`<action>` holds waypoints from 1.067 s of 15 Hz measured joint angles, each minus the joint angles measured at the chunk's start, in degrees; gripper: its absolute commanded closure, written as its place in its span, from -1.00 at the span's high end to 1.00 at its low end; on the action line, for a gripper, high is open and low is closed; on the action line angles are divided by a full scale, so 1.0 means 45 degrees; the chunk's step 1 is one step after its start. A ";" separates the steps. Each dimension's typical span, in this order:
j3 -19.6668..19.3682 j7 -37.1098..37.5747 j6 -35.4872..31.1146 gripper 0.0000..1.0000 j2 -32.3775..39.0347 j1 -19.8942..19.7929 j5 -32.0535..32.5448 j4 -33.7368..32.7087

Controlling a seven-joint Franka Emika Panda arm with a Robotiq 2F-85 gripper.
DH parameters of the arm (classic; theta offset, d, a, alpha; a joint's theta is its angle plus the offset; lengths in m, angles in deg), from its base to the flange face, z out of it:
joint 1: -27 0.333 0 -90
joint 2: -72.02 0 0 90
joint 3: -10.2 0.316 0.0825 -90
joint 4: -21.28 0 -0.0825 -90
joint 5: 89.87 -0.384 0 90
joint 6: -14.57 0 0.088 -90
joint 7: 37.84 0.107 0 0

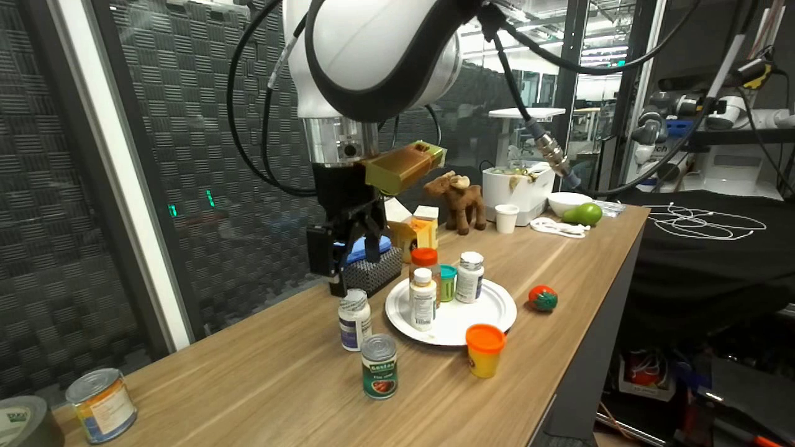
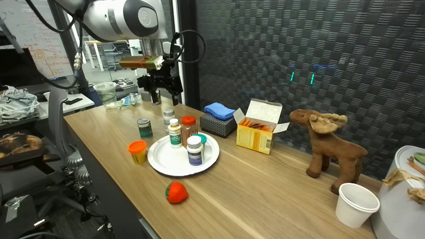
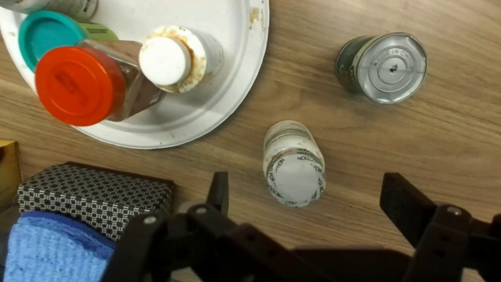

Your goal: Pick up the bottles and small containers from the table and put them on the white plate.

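A white pill bottle (image 3: 295,178) stands upright on the table (image 1: 261,366), outside the plate. My gripper (image 1: 354,270) hangs above it, wide open; in the wrist view the cap shows between the gripper's fingertips, apart from both. The white plate (image 2: 169,162) carries a jar with an orange-red lid (image 3: 78,86), a white-capped bottle (image 1: 423,304), a teal-lidded container (image 1: 448,285) and another white pill bottle (image 2: 195,151). A small green-labelled can (image 3: 392,68) stands near the loose bottle. Beside the plate's rim sits a yellow cup with an orange lid (image 1: 484,354), outside the wrist view.
A patterned black box (image 2: 215,125) with a blue cloth (image 3: 58,246) and a yellow carton (image 2: 255,137) stand behind the plate. A red strawberry-like object (image 2: 176,192) lies near the front. A tan-labelled can (image 1: 102,410), a tape roll (image 1: 25,422) and a plush moose (image 2: 328,142) are farther off.
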 measured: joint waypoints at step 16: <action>-0.0194 -0.0360 0.1230 0.17 0.1623 -0.0046 -0.0435 -0.1704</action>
